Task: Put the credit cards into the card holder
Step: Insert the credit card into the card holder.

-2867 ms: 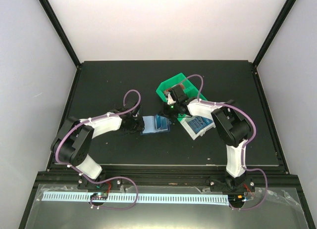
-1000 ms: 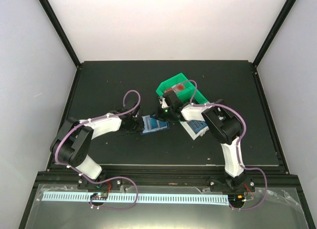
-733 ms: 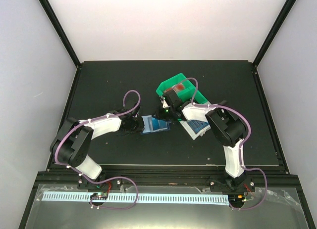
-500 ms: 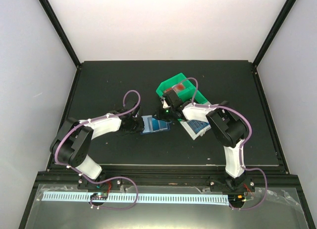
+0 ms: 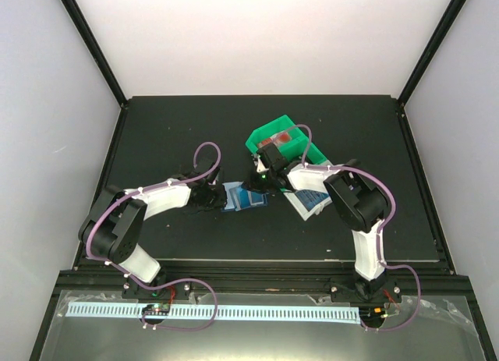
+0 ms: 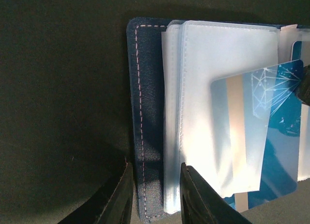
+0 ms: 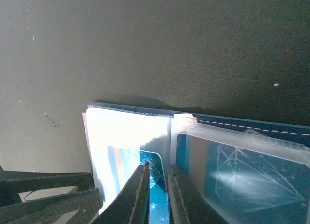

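The card holder (image 5: 243, 197) lies open on the black table, its navy cover (image 6: 145, 88) under clear sleeves. My left gripper (image 5: 212, 196) (image 6: 156, 168) is partly open over its left edge, one jaw outside the cover and one on the sleeves. A blue credit card (image 6: 261, 112) (image 7: 155, 158) sits partly inside a clear sleeve, tilted, its lower end sticking out. My right gripper (image 5: 259, 180) (image 7: 158, 167) is shut on that card's edge. A second blue card (image 7: 242, 175) lies fully inside the neighbouring sleeve.
A green bin (image 5: 261, 135) stands just behind the right gripper. A white bin (image 5: 300, 209) holding more blue cards sits to the right of the card holder, under the right forearm. Black frame rails border the table.
The right gripper moved a little left at the card holder with the card. In the last second its jaws opened briefly and closed again on the card. The left arm kept still.
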Controlling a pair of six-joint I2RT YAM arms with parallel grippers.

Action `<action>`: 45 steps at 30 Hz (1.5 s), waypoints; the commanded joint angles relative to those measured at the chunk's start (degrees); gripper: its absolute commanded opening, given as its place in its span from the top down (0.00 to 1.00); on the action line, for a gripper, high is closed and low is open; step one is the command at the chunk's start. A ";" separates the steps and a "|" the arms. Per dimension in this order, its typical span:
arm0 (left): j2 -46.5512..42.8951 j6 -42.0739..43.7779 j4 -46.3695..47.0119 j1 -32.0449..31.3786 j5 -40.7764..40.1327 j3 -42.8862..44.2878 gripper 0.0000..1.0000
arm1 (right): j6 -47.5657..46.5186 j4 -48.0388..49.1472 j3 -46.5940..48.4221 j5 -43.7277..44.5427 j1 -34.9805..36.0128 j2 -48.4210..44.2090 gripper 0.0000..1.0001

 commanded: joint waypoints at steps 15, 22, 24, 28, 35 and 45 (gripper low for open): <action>1.67 0.07 -4.20 -0.16 0.13 -2.20 0.71 | 5.49 10.73 -3.79 0.24 0.32 1.82 0.99; 1.34 0.04 -4.25 -0.19 0.14 -2.35 0.70 | 7.09 12.81 -4.94 5.17 0.23 0.70 0.99; 1.24 0.08 -4.27 -0.21 0.20 -2.35 0.70 | 7.92 13.37 -5.87 7.29 0.24 -0.07 0.99; 0.99 0.08 -4.19 -0.22 0.38 -2.31 0.70 | 9.13 14.33 -8.60 11.36 0.24 -2.58 0.99; 0.84 0.12 -3.50 -0.17 1.56 -2.37 0.70 | 12.27 16.78 -10.85 12.71 0.40 -3.68 0.99; 1.11 -0.03 -2.91 -0.17 2.08 -2.48 0.70 | 12.39 18.76 -11.75 11.30 1.14 -3.86 0.99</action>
